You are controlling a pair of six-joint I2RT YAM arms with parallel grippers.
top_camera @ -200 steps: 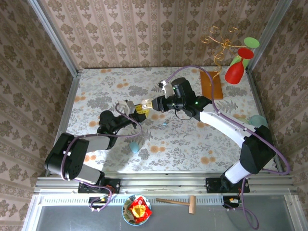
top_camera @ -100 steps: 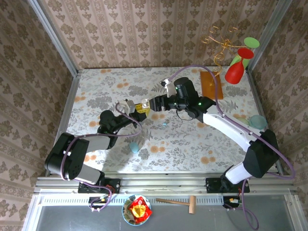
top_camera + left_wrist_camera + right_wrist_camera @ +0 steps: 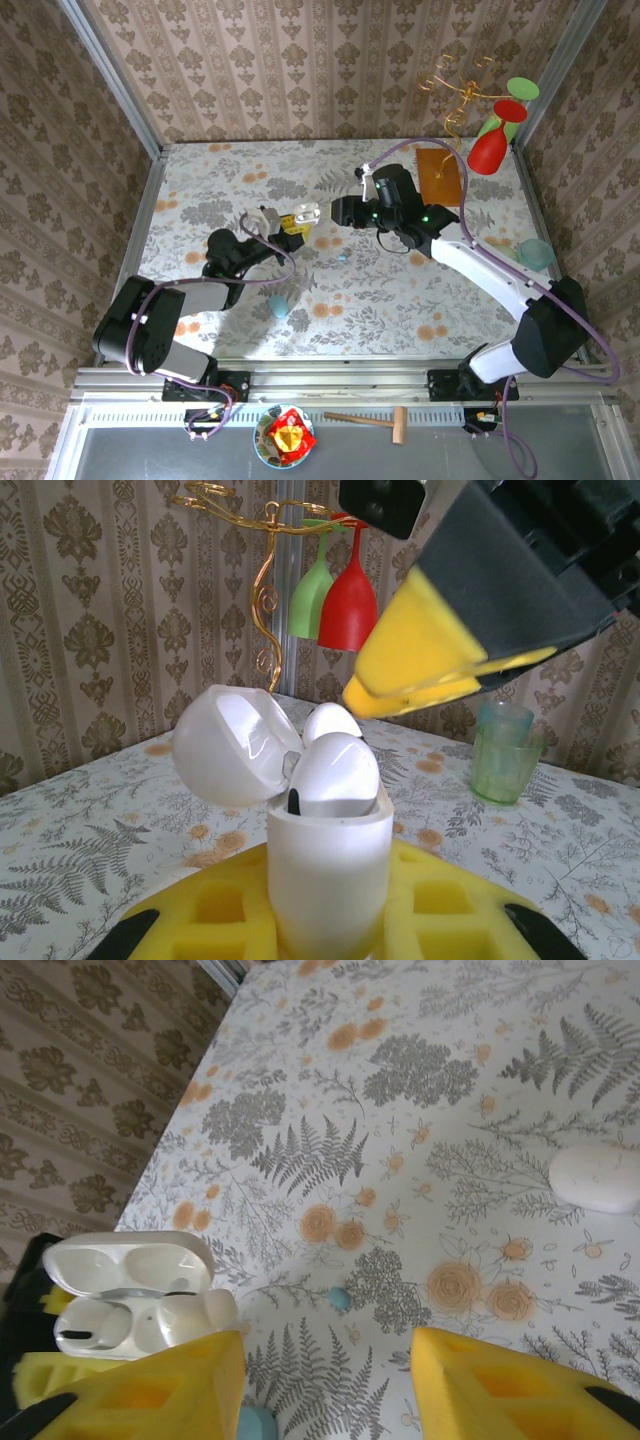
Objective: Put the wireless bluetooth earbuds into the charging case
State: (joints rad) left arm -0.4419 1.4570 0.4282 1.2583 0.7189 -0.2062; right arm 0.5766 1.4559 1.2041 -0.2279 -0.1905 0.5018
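Now the right claw [image 3: 325,1345] has let go and is backing away

Half a second ago this claw stood with its yellow foam pads [image 3: 150,1390] almost on the case. Now it is pulled back toward the right side, the pads are spread apart and nothing is between them. Opposite to it, the left claw [image 3: 325,925] is clenched on the glossy white plastic charging case [image 3: 325,880] and holds it upright above the table, with the hinged lid [image 3: 230,745] thrown open to one side; it has not moved. Inside the case two small rounded white plastic earbuds [image 3: 335,770] sit in the wells. The nearer one stands rather high over the rim, so I judge it is dropped in but maybe not fully seated. For the task this means that the filling of this case is almost done; probably a small press and the closing of the lid remain. Further out, on the flowered tablecloth [image 3: 400,300], lies one tiny pale blue earbud [image 3: 340,1298], well apart from the held case, and nearer to the arms a light blue pebble-shaped case [image 3: 279,306]
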